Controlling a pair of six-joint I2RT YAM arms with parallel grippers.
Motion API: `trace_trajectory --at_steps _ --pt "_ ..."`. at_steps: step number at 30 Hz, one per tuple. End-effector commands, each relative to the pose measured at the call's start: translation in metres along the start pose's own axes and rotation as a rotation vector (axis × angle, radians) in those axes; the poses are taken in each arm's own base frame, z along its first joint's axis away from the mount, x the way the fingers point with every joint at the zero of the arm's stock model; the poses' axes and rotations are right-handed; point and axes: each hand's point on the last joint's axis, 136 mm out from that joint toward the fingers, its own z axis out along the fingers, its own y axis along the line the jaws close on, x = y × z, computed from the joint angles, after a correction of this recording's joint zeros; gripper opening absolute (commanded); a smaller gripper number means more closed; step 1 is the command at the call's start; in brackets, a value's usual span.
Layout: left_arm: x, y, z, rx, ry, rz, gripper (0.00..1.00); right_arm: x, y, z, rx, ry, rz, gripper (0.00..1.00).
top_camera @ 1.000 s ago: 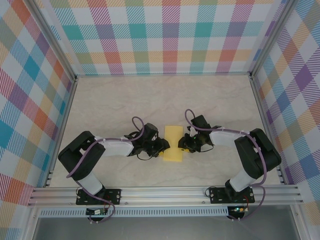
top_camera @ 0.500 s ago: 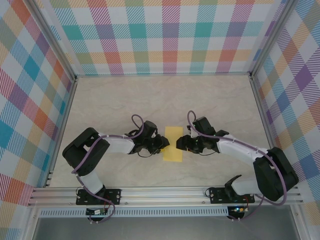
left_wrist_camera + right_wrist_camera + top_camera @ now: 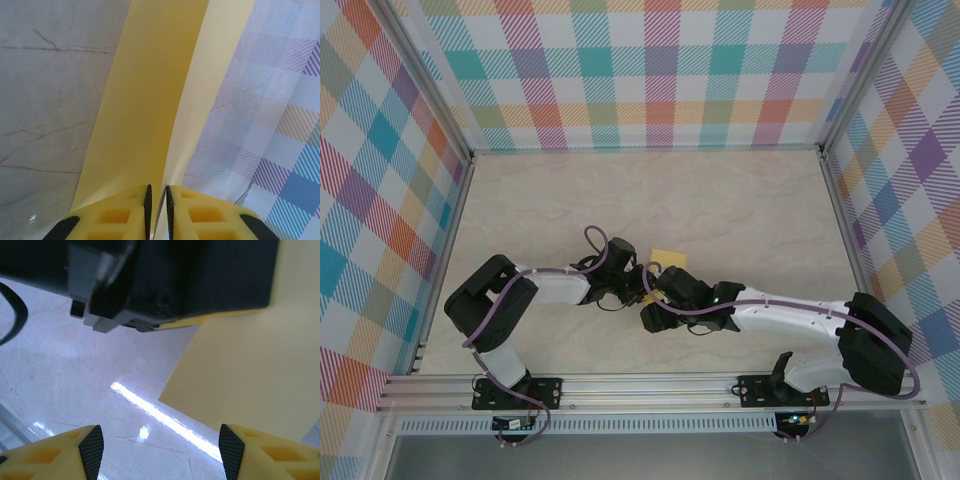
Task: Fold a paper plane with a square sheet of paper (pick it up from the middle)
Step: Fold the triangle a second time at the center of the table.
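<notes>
Left fingers [image 3: 148, 199] nearly closed, pinching the edge of the square sheet of paper [image 3: 150, 100]. The sheet runs away from them in two yellow bands. In the top view, a bit of yellow shows mid-worktop [image 3: 570, 200], between the two arms. Right fingers [image 3: 92, 450] spread wide, gripping nothing, with a corner of the sheet just ahead of them.

Right arm [image 3: 790, 312]: now reaches left over paper [image 3: 667, 257]. Right pincer [image 3: 160, 445]: wider, above its near end. Left pincer [image 3: 157, 197]: narrowed onto the paper's edge.
</notes>
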Motion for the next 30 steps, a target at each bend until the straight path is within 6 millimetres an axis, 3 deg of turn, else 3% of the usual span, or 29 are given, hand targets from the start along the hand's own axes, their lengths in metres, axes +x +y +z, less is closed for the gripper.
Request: trace_trajectory --at_steps 1,5,8,14,22,30 --pt "0.000 -0.009 -0.008 0.020 0.005 0.008 0.18 -0.011 0.001 0.004 0.085 -0.027 -0.076 0.65" --pt "0.001 -0.008 -0.011 0.018 0.006 0.008 0.18 -0.004 0.000 0.017 0.178 -0.013 -0.131 0.65" --pt "0.002 -0.005 -0.012 0.015 0.001 -0.003 0.18 -0.005 -0.007 0.013 0.293 -0.031 -0.161 0.65" --pt "0.002 -0.005 -0.013 0.019 0.000 -0.001 0.18 -0.006 -0.012 0.015 0.309 -0.056 -0.179 0.60" --pt "0.002 -0.011 -0.013 0.023 0.008 0.006 0.18 -0.006 -0.018 0.017 0.358 -0.052 -0.172 0.36" --pt "0.002 -0.009 -0.017 0.020 -0.006 0.010 0.18 -0.010 -0.019 0.001 0.321 -0.110 -0.148 0.18"
